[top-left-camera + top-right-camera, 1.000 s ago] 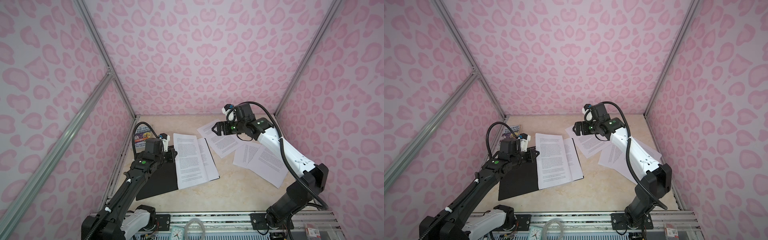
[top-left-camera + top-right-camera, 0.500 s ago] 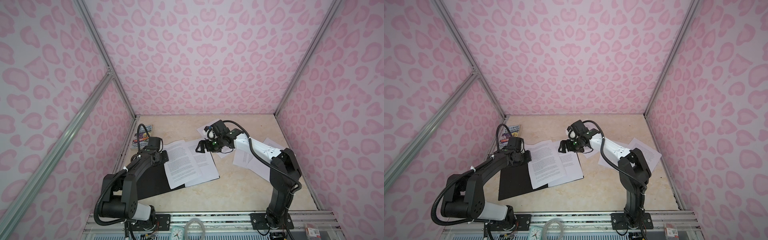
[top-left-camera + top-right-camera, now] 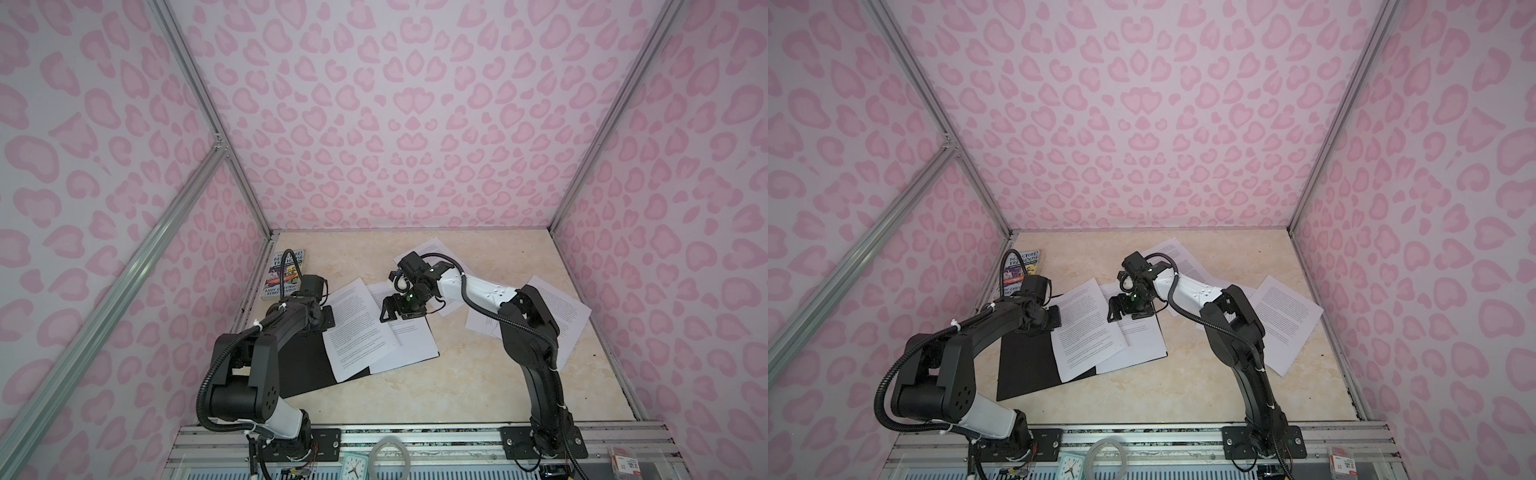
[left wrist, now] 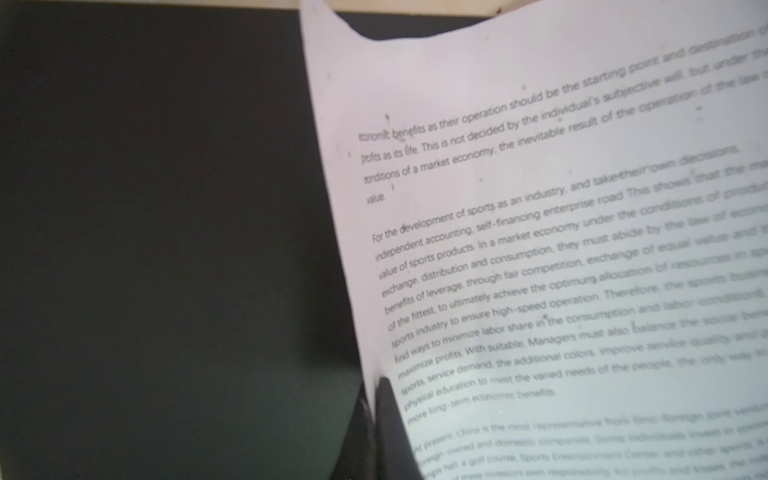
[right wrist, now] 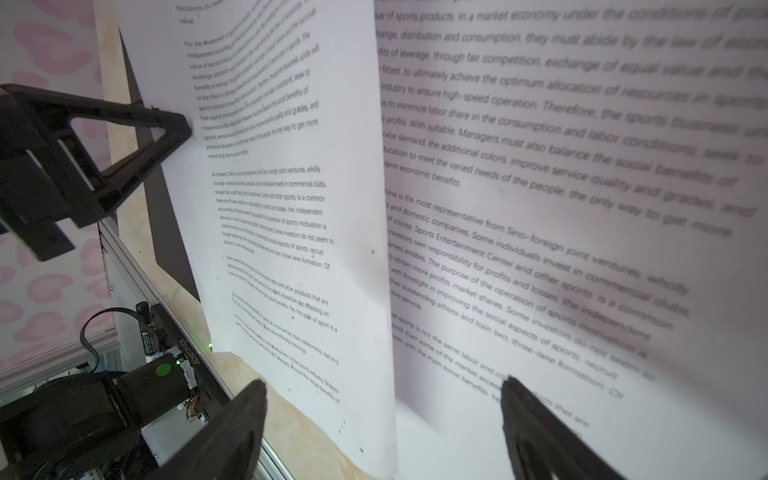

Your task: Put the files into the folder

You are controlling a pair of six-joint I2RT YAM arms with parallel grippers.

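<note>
Files are thin white A4 sheets, floppy, densely printed with black text. The top sheet [image 3: 357, 328] lies skewed over the open folder [image 3: 307, 374], and the long edge on the left gripper's side is lifted and curling. The left gripper [image 4: 376, 415] is clenched on that edge, its thin black fingertips [image 4: 388, 403] pinched together with paper between them. A second sheet [image 3: 413, 347] lies flat on the folder, partly under the top sheet and directly below the right gripper [image 5: 382, 415]. The right gripper is released, jaws wide, and its dark fingers [image 5: 245, 419] straddle the top sheet's free edge, gripping nothing; can't tell if the tips touch paper. Overlapping loose sheets [image 3: 571, 320] lie well apart from the right gripper, out past its arm's elbow and partly hidden by it. Another sheet [image 3: 432, 248] lies just beyond the right gripper, toward the back wall, half covered by the wrist. The folder is thin, flat and matte black inside. The half beside and below the left gripper is bare; the half under the right gripper is nearly all covered, with only a black sliver showing. A glossy colourful paperback book [image 3: 284, 272] sits beyond the left gripper by the wall, crossed by a cable. The table [image 3: 478, 374] is smooth beige marbled. Wrist-view print blurs toward the frame edges.
</note>
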